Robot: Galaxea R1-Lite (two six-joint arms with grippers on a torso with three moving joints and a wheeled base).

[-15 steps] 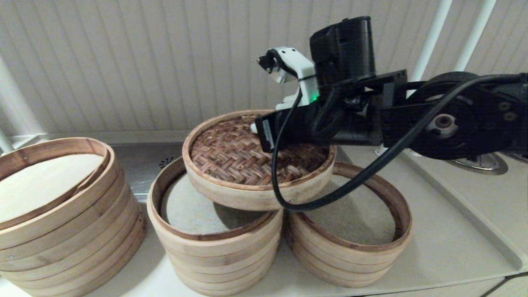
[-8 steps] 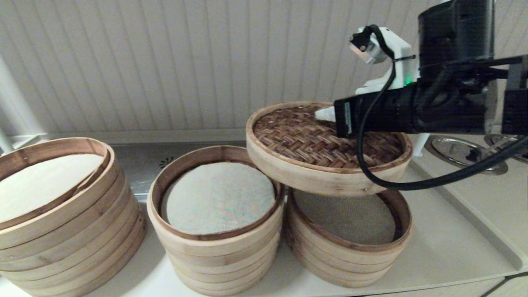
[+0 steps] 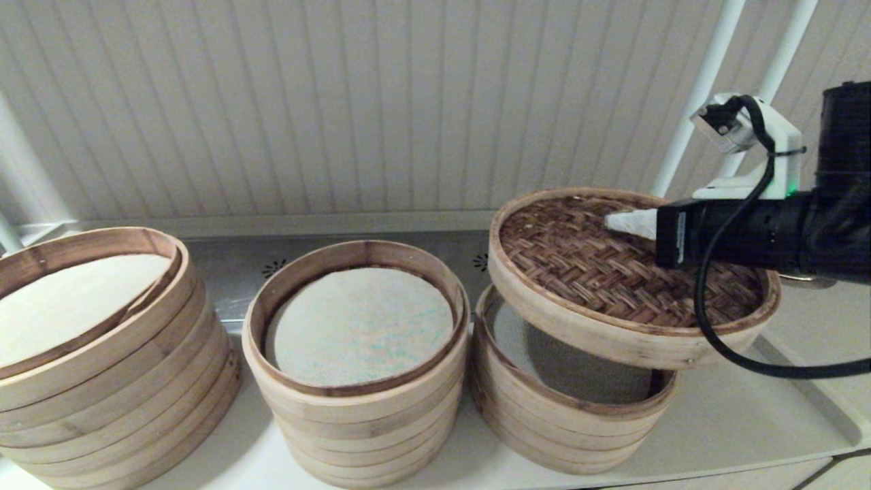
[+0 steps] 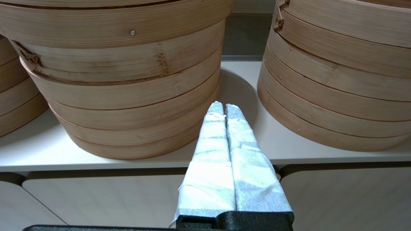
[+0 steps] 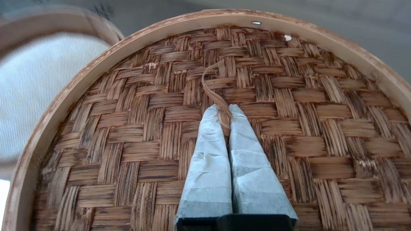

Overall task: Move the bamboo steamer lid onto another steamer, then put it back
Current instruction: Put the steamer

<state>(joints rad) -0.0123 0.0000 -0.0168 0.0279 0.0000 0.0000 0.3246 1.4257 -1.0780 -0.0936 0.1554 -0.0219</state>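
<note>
The bamboo steamer lid (image 3: 612, 279), dark woven top with a pale rim, hangs tilted over the short right steamer (image 3: 565, 429) with the grey mesh liner, and sticks out past it to the right. My right gripper (image 3: 616, 221) is shut on the thin loop handle at the lid's centre; in the right wrist view the right gripper (image 5: 224, 110) pinches that strip above the lid (image 5: 144, 138). The other steamer (image 3: 357, 408), with its flecked white liner, stands uncovered in the middle. My left gripper (image 4: 223, 107) is shut on nothing, low in front of the counter edge.
A wider stack (image 3: 109, 381) with a cream liner stands at the left. Two white poles (image 3: 704, 82) rise at the back right by the slatted wall. A black cable (image 3: 755, 364) loops under the right arm. A raised ledge (image 3: 810, 395) bounds the counter on the right.
The right gripper has carried the lid rightward, from over the middle steamer to over the right one, and slightly lower. The middle steamer's liner is now fully uncovered.
</note>
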